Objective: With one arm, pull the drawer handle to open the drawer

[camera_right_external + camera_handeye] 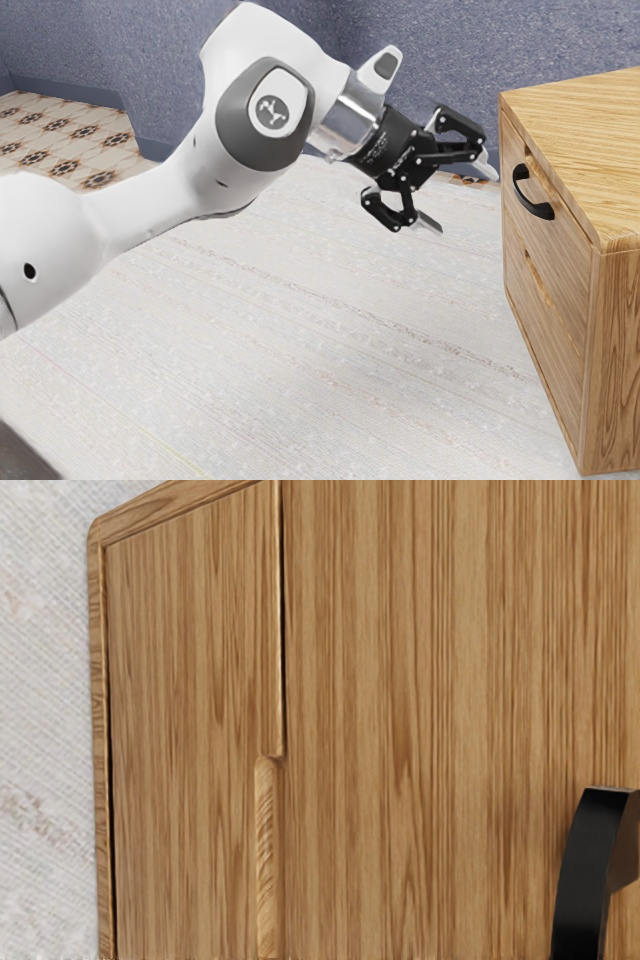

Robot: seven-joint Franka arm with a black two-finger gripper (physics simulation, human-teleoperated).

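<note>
White arm links sweep in from the exterior view's left above the pale tabletop. At the tabletop's edge on the exterior view's right stands a wooden cabinet, its upper drawer front lying flush with the cabinet face. Facing that front, the black end effector hangs in the air with its fingers spread, released and grasping nothing. Just beyond it, not touched, is the curved black handle on the drawer front, which also shows beside the wood grain in the wrist view.
</note>
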